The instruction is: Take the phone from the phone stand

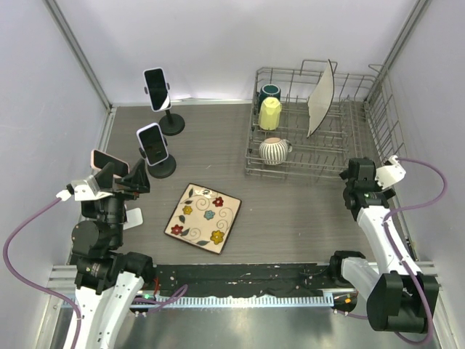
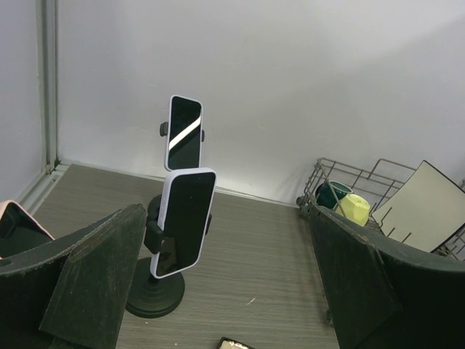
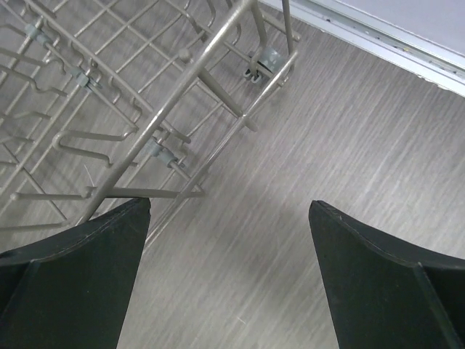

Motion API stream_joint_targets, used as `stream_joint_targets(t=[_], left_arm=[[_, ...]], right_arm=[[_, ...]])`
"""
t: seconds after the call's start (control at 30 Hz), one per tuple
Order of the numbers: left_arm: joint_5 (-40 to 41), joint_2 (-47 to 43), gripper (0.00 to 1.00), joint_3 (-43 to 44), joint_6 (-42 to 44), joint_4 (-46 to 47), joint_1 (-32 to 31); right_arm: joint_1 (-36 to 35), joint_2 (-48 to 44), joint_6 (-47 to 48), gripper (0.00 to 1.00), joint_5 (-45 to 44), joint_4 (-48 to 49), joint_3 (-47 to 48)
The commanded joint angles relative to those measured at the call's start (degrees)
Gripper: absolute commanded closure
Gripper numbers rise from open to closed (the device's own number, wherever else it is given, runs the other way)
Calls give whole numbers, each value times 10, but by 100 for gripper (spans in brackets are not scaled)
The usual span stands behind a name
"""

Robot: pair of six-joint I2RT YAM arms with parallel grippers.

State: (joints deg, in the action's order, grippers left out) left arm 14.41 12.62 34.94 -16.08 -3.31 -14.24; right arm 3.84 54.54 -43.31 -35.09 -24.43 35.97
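Grey wood-grain table [image 1: 290,211] with white walls. I'm using the floral plate [image 1: 203,217] as the reference. There are three phones on stands. The white-cased phone [image 2: 183,222] is clamped upright in its black stand [image 1: 161,169], just beyond the plate's far-left corner. A second phone [image 1: 156,89] sits further back from the plate on the same side. A pink-cased phone [image 1: 109,158] is left of the plate, right beside the left gripper [image 1: 122,174]. The left gripper is left of the plate with its jaws spread fully. It holds nothing and I can't see it touching anything. In the wrist view the white-cased phone sits roughly centred ahead of it, so that's my guess at the target, though I'm not certain. To do the step well, square the fingers on the phone's long edges above the clamp arms and close on the case, not the stand. Then lift along the cradle's tilt so the base doesn't tip. Watch the pink-cased phone next to the left finger on the way in. The right gripper [image 1: 361,174] is well to the right of the plate, by the dish rack [image 1: 312,173]. It's also wide open and empty over bare table, too far away to pin the stand base if the base drags.
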Motion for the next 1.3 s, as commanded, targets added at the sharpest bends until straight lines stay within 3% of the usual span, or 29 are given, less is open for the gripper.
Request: stream_joint_targets(t=[0.0,0.2,0.5,0.77,0.87,1.03,1.27], left_arm=[[4,-3,0,10,7,12,-5],[5,-1,0,10,8,11,-10],[5,-2,0,10,8,12,-12],[-1,9,0,12,3,7,-17],[-18,34,0,25,-25,-25,-16],[-42,102,0,87,-108,-157,-17],[-142,232,0,141,-183,-330,-17]], right_arm=[[13,8,-43,4,-41,192,-33],[38,9,15,4,-44,276,-49],[72,36,50,4,-51,299,-29],[83,30,48,4,-6,249,17],[82,-20,19,4,16,181,37],[32,-87,12,4,3,109,79],[-67,-198,82,4,41,158,58]])
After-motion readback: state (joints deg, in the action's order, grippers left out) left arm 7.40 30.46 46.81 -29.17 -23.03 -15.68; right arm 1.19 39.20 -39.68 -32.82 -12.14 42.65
